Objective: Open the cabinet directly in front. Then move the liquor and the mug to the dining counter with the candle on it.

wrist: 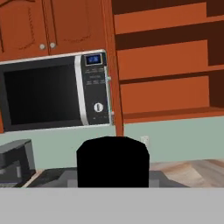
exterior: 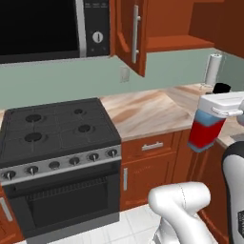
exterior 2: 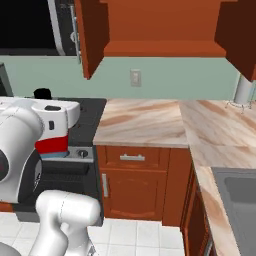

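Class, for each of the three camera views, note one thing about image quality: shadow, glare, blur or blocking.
Left base view: flat even light, no glare on the stove. Right base view: the open cabinet has a dim inside, soft edges everywhere. Hand view: the bottle's black cap is a featureless dark block hiding the lower middle; the microwave is slightly blurred.

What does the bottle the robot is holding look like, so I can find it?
Start at the big black stove, then look right, past the marble worktop, to the robot's white hand. The gripper is clamped around the liquor, lifted above the floor in front of the low wooden drawers. It is a squarish bottle, blue on top, red below, with a black cap, the only blue and red thing here.
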